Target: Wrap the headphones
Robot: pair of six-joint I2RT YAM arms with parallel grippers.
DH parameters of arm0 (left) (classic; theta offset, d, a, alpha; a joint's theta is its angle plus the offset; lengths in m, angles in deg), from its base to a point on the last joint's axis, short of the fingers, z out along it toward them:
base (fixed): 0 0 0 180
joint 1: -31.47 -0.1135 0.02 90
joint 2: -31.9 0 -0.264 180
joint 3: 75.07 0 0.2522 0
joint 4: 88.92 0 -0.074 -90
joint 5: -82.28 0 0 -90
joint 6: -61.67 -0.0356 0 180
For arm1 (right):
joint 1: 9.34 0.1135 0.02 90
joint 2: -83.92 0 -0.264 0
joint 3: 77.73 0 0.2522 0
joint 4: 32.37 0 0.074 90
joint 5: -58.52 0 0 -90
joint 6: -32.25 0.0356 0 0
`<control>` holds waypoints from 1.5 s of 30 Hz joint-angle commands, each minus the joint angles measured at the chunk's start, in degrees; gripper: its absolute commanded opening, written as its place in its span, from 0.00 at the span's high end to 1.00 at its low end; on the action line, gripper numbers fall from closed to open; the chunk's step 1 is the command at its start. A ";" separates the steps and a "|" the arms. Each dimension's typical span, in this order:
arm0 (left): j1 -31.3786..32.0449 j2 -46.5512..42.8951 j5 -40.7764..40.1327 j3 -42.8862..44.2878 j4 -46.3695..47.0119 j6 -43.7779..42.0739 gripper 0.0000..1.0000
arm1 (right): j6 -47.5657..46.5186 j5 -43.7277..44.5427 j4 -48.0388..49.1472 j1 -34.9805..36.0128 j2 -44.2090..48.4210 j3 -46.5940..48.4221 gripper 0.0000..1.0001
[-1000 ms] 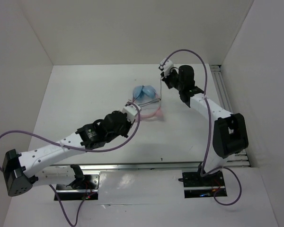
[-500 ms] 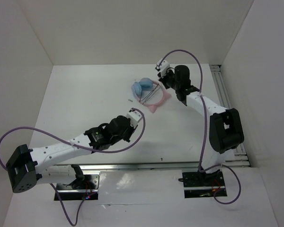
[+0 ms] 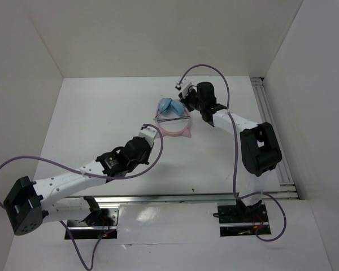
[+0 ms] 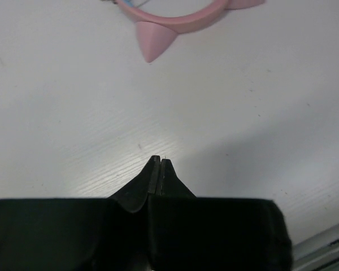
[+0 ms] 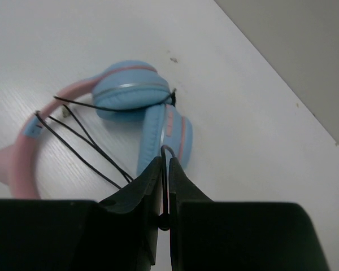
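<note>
The right gripper [image 5: 165, 165] pinches the cord [image 5: 79, 148] of the headphones [image 3: 172, 114]
The headphones lie on the white table [image 3: 101, 113] beyond its middle, blue ear cups [image 5: 133, 93] together, pink cat-eared headband [image 4: 175, 22] toward the arms; black cord strands cross the band and run between the right gripper's nearly closed fingers, while the left gripper [image 4: 159, 165], jaws pressed together and empty, is near the headband, not touching it

The top camera looks down from above and behind me onto the whole table [image 3: 96, 118]. Both wrist cameras ride low and close above it; all three share the headphones [image 3: 169, 107].
</note>
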 commanded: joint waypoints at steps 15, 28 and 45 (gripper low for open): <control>-6.86 -7.27 -6.38 -2.75 -4.63 13.54 1.00 | 4.30 2.98 -0.81 11.06 -1.37 5.03 0.99; -6.86 -10.87 -3.31 -5.13 -6.30 14.07 1.00 | 8.88 4.92 2.09 15.01 -10.95 8.36 0.95; -6.86 -13.07 -2.25 -6.71 -7.44 14.60 1.00 | 10.72 4.83 -1.25 16.08 -17.81 16.45 0.75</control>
